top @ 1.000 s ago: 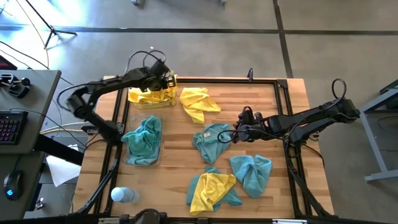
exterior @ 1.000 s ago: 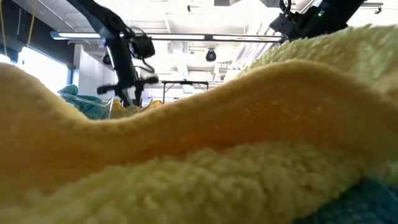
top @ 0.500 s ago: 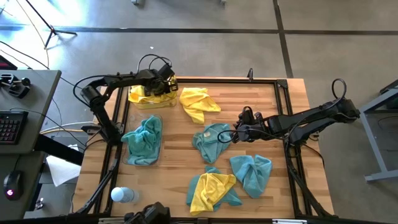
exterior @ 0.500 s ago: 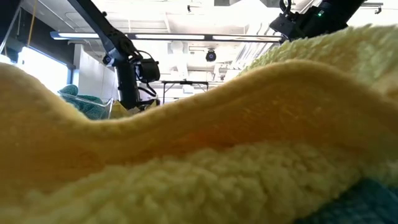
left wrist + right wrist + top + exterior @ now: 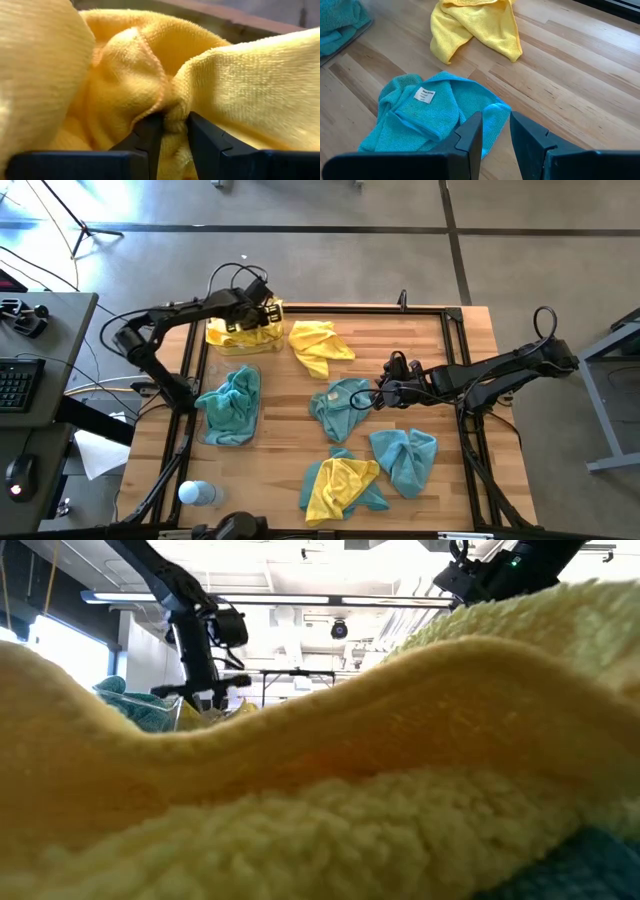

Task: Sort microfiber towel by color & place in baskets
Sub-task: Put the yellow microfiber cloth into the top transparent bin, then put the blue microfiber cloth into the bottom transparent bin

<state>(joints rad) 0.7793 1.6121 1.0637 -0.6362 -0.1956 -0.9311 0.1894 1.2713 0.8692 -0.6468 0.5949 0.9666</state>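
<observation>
Here, left claw (image 5: 172, 132) pinches yellow towel (image 5: 240, 85) over far basket (image 5: 240, 340) | right claw (image 5: 495, 132) slightly parted, empty, above teal towel (image 5: 420, 115)

- Bright yellow towels (image 5: 320, 345), one bunched in the clear far basket (image 5: 243, 340)
- Teal blue towels (image 5: 338, 408), one with a white label (image 5: 424, 95)
- Pale striped wooden table (image 5: 400, 355), black frame (image 5: 455, 330)
- Pale blue bottle (image 5: 197, 493)
- Dark arms, dark fingers (image 5: 150, 137)

Both arms are dark, near-black jointed links with thin black cables looping loosely off them near the wrists. Each ends in a pincer, the left pincer (image 5: 174, 131) and the right pincer (image 5: 495, 131), made of two flat, matte black fingers tapering to blunt tips. Behind the fingers sits a straight dark blue-black crossbar.
</observation>
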